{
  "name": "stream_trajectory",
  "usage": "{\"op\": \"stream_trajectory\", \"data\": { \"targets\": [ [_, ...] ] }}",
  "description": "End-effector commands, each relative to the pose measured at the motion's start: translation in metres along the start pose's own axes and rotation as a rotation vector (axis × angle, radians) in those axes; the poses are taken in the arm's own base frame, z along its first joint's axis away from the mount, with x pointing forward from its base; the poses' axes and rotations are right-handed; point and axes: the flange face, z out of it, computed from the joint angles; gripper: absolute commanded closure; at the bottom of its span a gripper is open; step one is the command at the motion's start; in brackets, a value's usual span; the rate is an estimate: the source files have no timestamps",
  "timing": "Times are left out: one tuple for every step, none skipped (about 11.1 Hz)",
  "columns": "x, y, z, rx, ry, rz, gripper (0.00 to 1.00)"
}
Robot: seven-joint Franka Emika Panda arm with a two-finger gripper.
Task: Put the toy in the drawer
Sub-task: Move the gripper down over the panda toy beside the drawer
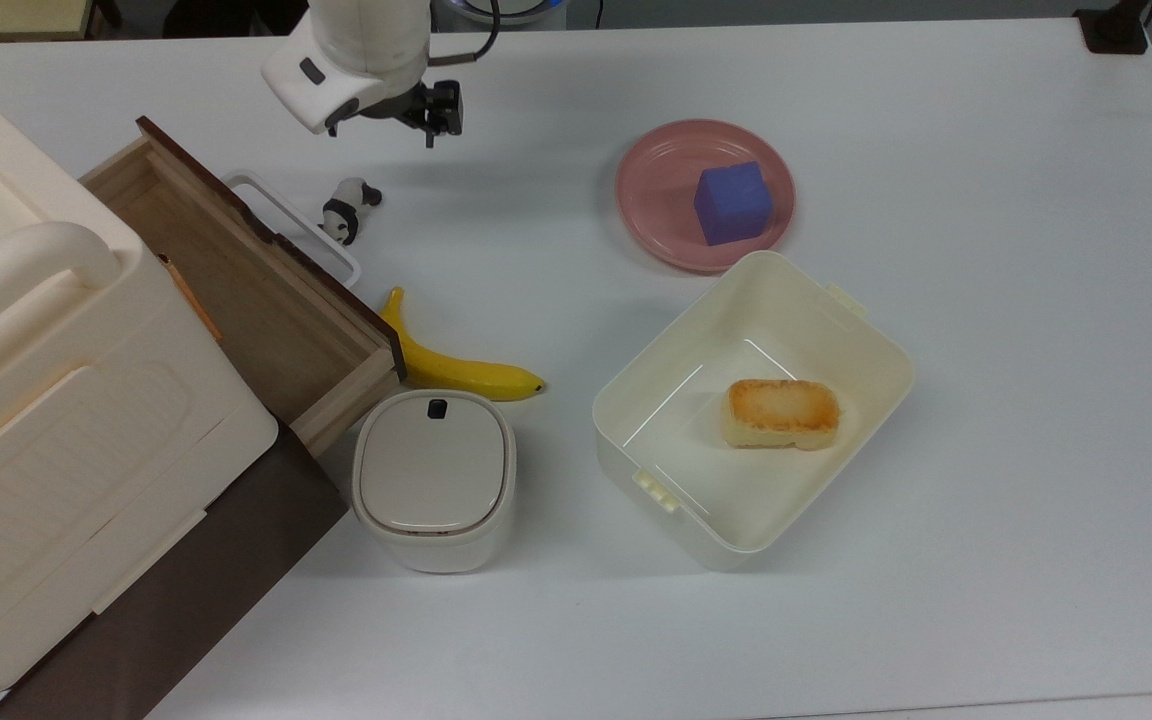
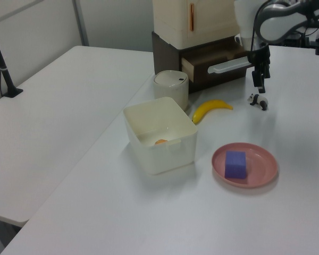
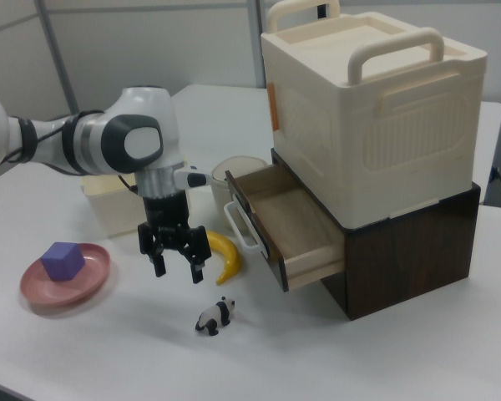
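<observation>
A white counter (image 1: 986,400) holds a scatter of small things. The toy (image 1: 349,208), a tiny black-and-white panda, lies on the bare counter just beside the white loop handle (image 1: 291,228) of the drawer (image 1: 246,290), which stands pulled open with its light-wood floor showing and nothing seen inside. The drawer belongs to a dark brown cabinet (image 3: 401,259) with a big cream box (image 3: 371,109) stacked on top. The robot's claw (image 3: 174,266) hangs above the counter with its two black fingers spread wide apart and nothing between them; in the right view it points down a little to the right view's left of the toy, clear of it. In the top view the claw (image 1: 383,125) sits above the toy in the frame, and in the left view the claw (image 2: 260,81) hangs just over the toy (image 2: 258,100). A banana (image 1: 451,362) lies near the drawer's front corner, beside a small lidded cream pot (image 1: 433,478). Farther to the top view's right sit a pink plate (image 1: 656,215) carrying a blue cube (image 1: 732,202), and an open cream bin (image 1: 866,400) with a piece of toasted bread (image 1: 782,412) inside.
</observation>
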Motion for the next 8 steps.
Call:
{"op": "stream_trajectory", "data": {
  "targets": [
    [0.002,0.005,0.027,-0.1,0.023,0.064,0.0],
    [0.005,0.019,0.037,-0.126,0.021,0.101,0.0],
    [0.012,0.026,0.045,-0.127,0.04,0.115,0.0],
    [0.018,0.025,0.057,-0.133,0.034,0.123,0.0],
    [0.022,0.026,0.067,-0.174,0.019,0.127,0.0],
    [0.025,0.024,0.077,-0.199,0.009,0.159,0.0],
    [0.028,0.022,0.085,-0.226,0.005,0.171,0.0],
    [0.03,0.02,0.093,-0.237,-0.009,0.166,0.0]
  ]
}}
